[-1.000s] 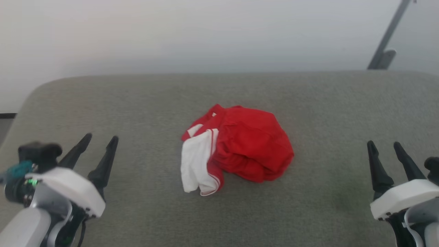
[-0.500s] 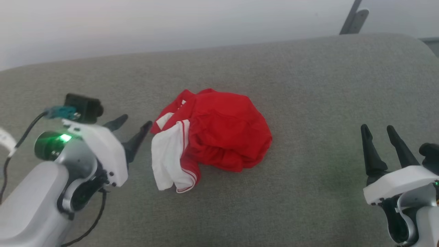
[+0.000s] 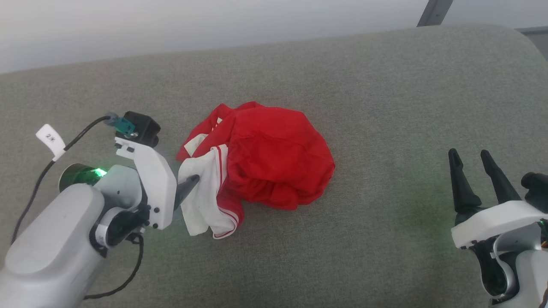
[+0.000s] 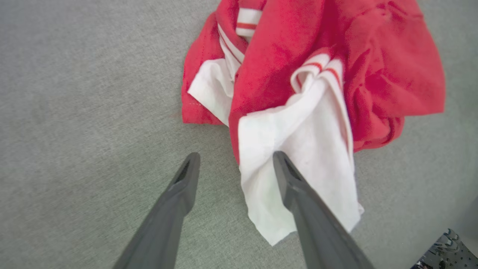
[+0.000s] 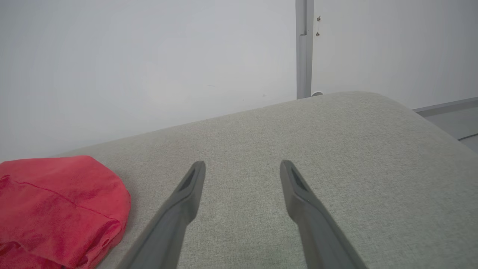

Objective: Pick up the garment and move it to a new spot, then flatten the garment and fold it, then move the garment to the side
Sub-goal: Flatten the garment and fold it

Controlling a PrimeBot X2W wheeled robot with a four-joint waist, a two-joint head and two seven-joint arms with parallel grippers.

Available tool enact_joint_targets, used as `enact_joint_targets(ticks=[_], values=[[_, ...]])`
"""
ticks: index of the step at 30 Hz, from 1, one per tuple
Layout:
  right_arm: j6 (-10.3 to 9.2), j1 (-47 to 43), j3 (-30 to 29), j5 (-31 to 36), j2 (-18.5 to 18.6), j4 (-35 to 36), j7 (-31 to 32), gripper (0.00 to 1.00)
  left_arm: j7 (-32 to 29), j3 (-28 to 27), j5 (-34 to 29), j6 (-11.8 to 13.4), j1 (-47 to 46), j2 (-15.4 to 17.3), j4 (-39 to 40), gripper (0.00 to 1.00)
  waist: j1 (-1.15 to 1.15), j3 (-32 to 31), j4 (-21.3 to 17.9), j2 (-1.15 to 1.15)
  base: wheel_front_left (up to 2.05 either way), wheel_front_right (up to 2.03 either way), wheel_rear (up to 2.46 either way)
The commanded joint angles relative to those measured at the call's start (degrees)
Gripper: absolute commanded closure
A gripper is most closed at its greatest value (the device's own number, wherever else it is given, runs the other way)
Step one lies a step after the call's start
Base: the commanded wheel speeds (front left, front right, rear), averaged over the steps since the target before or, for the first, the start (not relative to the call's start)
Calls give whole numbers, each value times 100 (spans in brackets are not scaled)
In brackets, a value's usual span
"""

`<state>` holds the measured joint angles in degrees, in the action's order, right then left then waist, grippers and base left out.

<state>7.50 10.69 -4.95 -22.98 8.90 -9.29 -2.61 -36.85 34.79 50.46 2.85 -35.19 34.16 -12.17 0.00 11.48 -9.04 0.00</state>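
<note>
Garment [image 3: 274, 158] bunched | left hand [image 4: 236, 157] spread, advanced to it | right hand [image 3: 468, 153] spread

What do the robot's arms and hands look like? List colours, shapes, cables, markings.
The left hand and right hand each have two long, dark, tapered fingers on a white housing. The forearms are pale grey. The left wrist carries a black camera block, teal plug, green light and a black cable with a white tag.

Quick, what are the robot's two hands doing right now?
Left gripper: open, at the garment's white flap, not gripping.
Right gripper: open, holding nothing.
</note>
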Motion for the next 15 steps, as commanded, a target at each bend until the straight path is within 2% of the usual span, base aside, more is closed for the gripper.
enact_joint_targets(ticks=[1, 6, 7, 8, 12, 15], values=[[-2, 56, 19, -43, 10, -12, -64, 0, -41, -4, 84, -13, -104, -52, -60, 0, 0, 34, 11, 0, 0, 0, 0], [-2, 141, 51, -76, 30, -58, -69, 0, -170, 44, 170, -72, -245, -230, -300, 1, 0, 105, 33, 0, 0, 0, 0], [-2, 144, 55, -78, 38, -67, -77, 0, -194, 47, 208, -102, -280, -252, -346, 69, 0, 116, 40, 0, 0, 0, 0], [-2, 149, 60, -74, 40, -76, -86, 0, -228, 29, 287, -117, -293, -301, -385, 100, 0, 125, 48, 0, 0, 0, 0], [-2, 187, 61, -103, 54, -102, -106, 0, -240, 14, 339, -151, -363, -352, -470, 100, 0, 137, 77, 0, 0, 0, 0], [-2, 193, 46, -118, 63, -117, -112, 0, -156, -68, 294, -55, -429, -308, -494, 100, 0, 132, 118, 0, 0, 0, 0]])
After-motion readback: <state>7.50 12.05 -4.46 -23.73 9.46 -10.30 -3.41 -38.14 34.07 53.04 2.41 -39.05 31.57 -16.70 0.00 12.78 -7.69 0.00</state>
